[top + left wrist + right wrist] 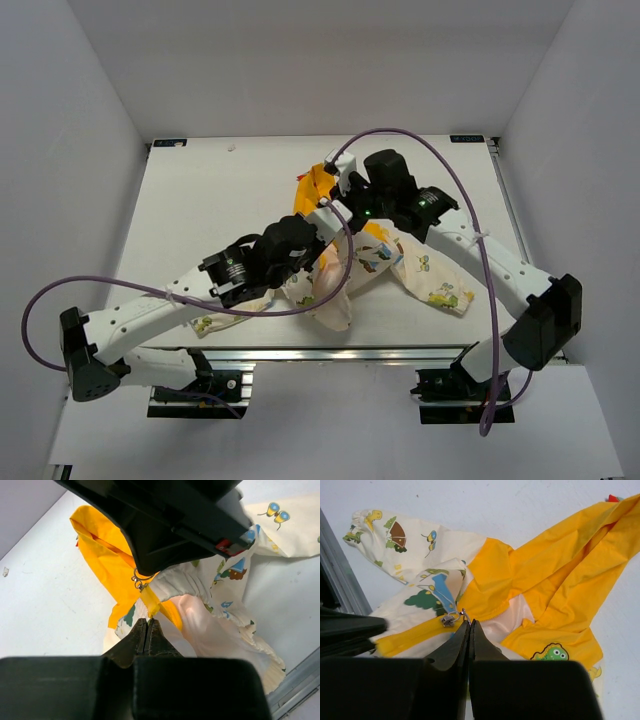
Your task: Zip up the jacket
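The jacket [430,275] lies crumpled in the middle of the table, cream with cartoon prints, its yellow hood [315,188] toward the back. In the left wrist view my left gripper [148,621] is shut on the lower end of the yellow zipper tape [150,605], holding it taut. In the right wrist view my right gripper [470,622] is shut on the metal pull ring [464,613] of the zipper slider [448,620], partway along the yellow zipper. Seen from above, both grippers meet over the jacket, the left [322,245] just in front of the right [345,213].
White walls enclose the table [200,200] on three sides. A metal rail [330,350] runs along the near edge. Purple cables [450,170] loop over both arms. One sleeve [395,535] lies spread near the rail; another cream part [285,520] lies to the right.
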### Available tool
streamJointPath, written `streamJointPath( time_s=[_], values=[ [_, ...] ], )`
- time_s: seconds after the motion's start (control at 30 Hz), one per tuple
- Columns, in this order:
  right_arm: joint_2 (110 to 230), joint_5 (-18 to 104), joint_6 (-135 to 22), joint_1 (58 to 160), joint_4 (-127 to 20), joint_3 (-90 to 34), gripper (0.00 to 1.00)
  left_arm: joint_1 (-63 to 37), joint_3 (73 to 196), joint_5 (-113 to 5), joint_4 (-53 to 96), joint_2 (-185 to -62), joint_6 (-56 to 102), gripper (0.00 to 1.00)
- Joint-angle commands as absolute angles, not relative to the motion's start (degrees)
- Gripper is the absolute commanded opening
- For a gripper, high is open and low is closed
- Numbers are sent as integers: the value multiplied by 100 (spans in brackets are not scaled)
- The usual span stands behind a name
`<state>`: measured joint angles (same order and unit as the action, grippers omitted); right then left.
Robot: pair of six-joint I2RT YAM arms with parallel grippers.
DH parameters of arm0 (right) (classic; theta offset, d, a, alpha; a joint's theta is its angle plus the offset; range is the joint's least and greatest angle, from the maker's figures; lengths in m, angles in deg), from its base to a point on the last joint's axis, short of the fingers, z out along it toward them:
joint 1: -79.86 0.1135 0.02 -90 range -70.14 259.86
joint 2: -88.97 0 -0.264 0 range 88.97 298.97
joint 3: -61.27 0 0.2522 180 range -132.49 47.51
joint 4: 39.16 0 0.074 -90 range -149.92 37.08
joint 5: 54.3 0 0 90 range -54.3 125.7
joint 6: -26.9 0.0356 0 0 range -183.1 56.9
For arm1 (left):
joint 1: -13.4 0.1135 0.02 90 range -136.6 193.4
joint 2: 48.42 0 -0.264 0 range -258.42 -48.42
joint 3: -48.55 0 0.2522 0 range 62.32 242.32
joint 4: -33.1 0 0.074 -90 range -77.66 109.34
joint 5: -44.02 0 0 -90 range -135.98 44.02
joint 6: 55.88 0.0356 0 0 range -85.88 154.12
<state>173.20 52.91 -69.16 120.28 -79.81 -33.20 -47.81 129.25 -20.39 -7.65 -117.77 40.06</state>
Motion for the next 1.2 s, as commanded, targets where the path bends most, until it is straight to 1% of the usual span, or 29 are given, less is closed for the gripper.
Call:
streamJointPath(
  time_s=[0.0,0.07,0.23,0.33,0.4,0.47,0.5,0.57,0.7,0.73,0.77,0.83,0.87,0.9,0.93,0.97,1.0,1.07,1.13,1.17],
  values=[
    [17326,5196,-7223,11959,-7314,-3195,0,-4821,13016,-2181,-835,-11268,3896,0],
    [17396,5161,-7276,11924,-7217,-3124,0,-4821,13052,-2259,-878,-11197,3904,0],
    [18098,4977,-7198,11634,-7331,-3405,0,-4821,13131,-2329,-1072,-11074,3738,0],
    [18687,4679,-7223,11292,-7340,-3791,0,-4848,13052,-2697,-1212,-11048,3536,0],
    [19161,4232,-7320,11221,-7252,-4141,0,-4857,13008,-2839,-1283,-11039,3474,0],
    [19669,4107,-7364,11080,-7147,-4458,0,-4857,12877,-3023,-1389,-10986,3098,0],
    [19838,4106,-7295,11019,-7068,-4808,0,-4857,12798,-3181,-1363,-10951,3000,0],
    [20355,3950,-7172,10861,-6682,-5161,0,-4865,12630,-3689,-1423,-10925,2755,0],
    [21314,3615,-6952,10650,-5733,-6241,0,-4892,12201,-3964,-1600,-10889,2244,0],
    [21734,3501,-6830,10580,-5314,-6740,0,-4892,11895,-4087,-1469,-10863,2113,0],
    [21947,3152,-6776,10561,-4979,-6954,0,-4892,11735,-4218,-1389,-10846,2033,0],
    [22525,2868,-6749,10500,-4311,-7454,0,-4900,11410,-4500,-1040,-10837,1805,0],
    [22738,2641,-6740,10482,-3698,-7648,0,-4901,11086,-4588,-915,-10854,1726,0],
    [22940,2604,-6766,10465,-3492,-7885,0,-4909,10944,-4806,-749,-10898,1629,0],
    [23412,2577,-6802,10430,-3368,-8210,0,-4901,10812,-4861,-643,-10924,1428,0],
    [23634,2473,-6828,10421,-3263,-8874,0,-4901,10532,-4975,-511,-10951,1365,0],
    [23776,2463,-6872,10403,-2957,-9072,0,-4909,10416,-5202,-292,-11020,1312,0],
    [23900,2489,-6899,10359,-2473,-8996,0,-4901,10293,-5274,-237,-11126,1119,0],
    [23735,2446,-6942,10342,-2207,-8785,0,-4909,10239,-5196,-298,-11301,1040,0],
    [23620,2506,-7212,10333,-2172,-8332,0,-4909,10274,-5117,-368,-11346,1022,0]
  ],
)
